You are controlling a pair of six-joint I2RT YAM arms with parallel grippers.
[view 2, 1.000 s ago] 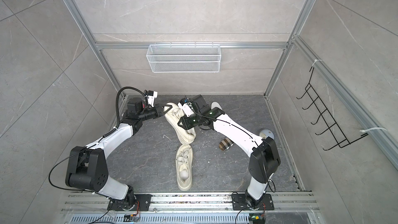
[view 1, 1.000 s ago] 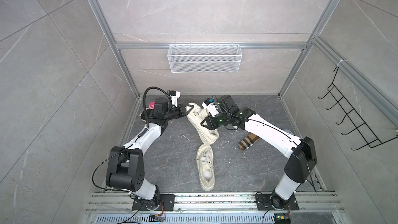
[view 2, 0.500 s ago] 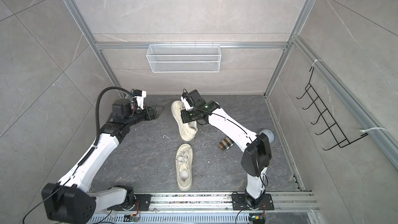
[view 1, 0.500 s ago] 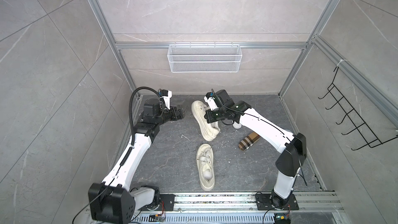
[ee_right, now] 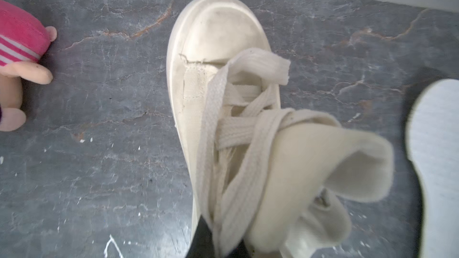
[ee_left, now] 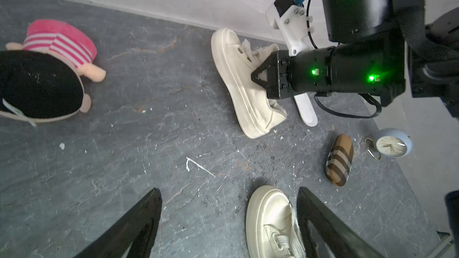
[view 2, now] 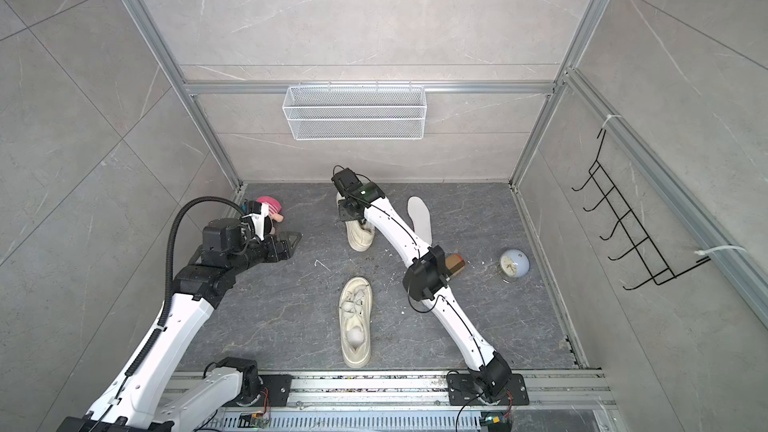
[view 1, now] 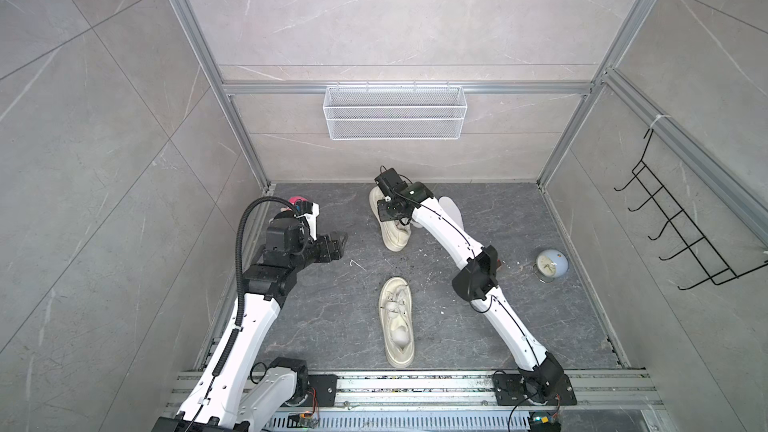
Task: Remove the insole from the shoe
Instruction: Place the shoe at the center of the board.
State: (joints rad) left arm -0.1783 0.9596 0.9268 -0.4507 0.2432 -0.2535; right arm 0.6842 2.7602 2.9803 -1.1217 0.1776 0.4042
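Dark slate table (view 1: 332, 326), gritty with white crumbs. At twelve o'clock from its middle, a cream shoe (view 1: 390, 226) with a thick sole, upright on its sole, tongue flopped open in the right wrist view. At six o'clock, its mate (view 1: 397, 322), upright on its sole, toe toward twelve. At one o'clock, just beside the far shoe and flat on the table, a white insole (view 2: 419, 216), out of any shoe.

Right hand (ee_left: 253, 75) closed tight against the far shoe's upper, among the loose laces (ee_right: 236, 122); cannot tell whether a lace is pinched between the jaws. Left hand (ee_left: 228, 191) at nine o'clock, jaws spread wide, holding nothing, apart from both shoes.

Judged by looks: insole thin, light, floppy foam, apt to bend and slide rather than resist; best pinched across its heel edge. Shoe itself light to middling, with a stiff sole and a soft canvas upper, folding under a pinch; better braced at the sole wall or heel collar than by a lace, a stretchy and slippery hold.
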